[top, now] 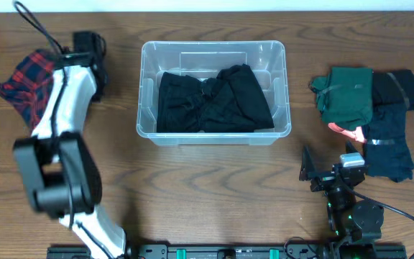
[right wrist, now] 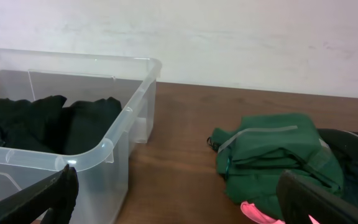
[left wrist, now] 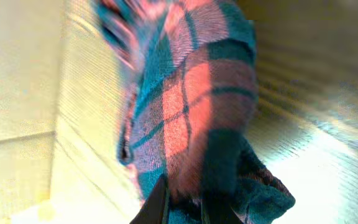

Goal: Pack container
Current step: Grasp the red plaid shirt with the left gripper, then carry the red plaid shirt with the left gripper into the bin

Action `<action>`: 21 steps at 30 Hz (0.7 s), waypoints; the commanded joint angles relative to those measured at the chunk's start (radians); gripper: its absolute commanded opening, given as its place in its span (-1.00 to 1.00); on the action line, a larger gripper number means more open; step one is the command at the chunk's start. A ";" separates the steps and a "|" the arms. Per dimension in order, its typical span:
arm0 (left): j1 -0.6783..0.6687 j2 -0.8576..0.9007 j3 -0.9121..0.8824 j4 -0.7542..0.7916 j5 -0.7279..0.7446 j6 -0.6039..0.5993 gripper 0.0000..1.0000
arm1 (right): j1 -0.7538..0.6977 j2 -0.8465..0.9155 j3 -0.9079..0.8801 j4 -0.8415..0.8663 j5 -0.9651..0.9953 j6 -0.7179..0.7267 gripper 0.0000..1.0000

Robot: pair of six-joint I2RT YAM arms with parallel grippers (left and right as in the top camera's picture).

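The container [top: 214, 46] is sitting at the upper centre of the surface [top: 214, 187], already holding black clothes [top: 210, 101]. At the upper left the left claw [left wrist: 188, 202] is pinching a plaid cloth [top: 21, 85] (fingers pressed together on a fold), so the step in hand looks like picking up the next item. The right claw [right wrist: 182, 202] is hanging spread and empty at lower right, near a green garment [top: 347, 93]. The next move is likely calling for lifting the cloth clear, carrying it rightward over the rim and releasing it above the black pile.
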 commanded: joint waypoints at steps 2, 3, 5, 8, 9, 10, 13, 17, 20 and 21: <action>-0.039 -0.160 0.036 0.016 -0.011 0.114 -0.88 | -0.010 -0.008 -0.003 -0.001 -0.004 0.003 0.98; -0.050 -0.188 0.036 0.024 -0.011 0.134 -0.88 | -0.010 -0.008 -0.003 -0.001 -0.004 0.003 0.99; -0.077 -0.245 0.036 0.042 -0.011 0.175 -0.88 | -0.010 -0.008 -0.003 -0.002 -0.004 0.003 0.99; -0.126 -0.323 0.036 0.075 -0.011 0.251 -0.88 | -0.010 -0.008 -0.003 -0.001 -0.004 0.003 0.99; -0.140 -0.343 0.036 0.086 -0.011 0.275 -0.88 | -0.010 -0.008 -0.003 -0.001 -0.004 0.003 0.99; -0.159 -0.367 0.036 0.098 -0.011 0.305 -0.88 | -0.010 -0.008 -0.003 -0.001 -0.004 0.003 0.98; -0.215 -0.430 0.036 0.140 -0.011 0.392 -0.88 | -0.010 -0.008 -0.003 -0.001 -0.004 0.003 0.98; -0.278 -0.498 0.036 0.192 -0.011 0.452 -0.88 | -0.010 -0.008 -0.003 -0.001 -0.004 0.003 0.99; -0.319 -0.541 0.036 0.224 -0.010 0.456 -0.88 | -0.010 -0.008 -0.003 -0.001 -0.004 0.003 0.98; -0.338 -0.554 0.036 0.226 0.004 0.465 -0.88 | -0.010 -0.008 -0.003 -0.001 -0.004 0.003 0.99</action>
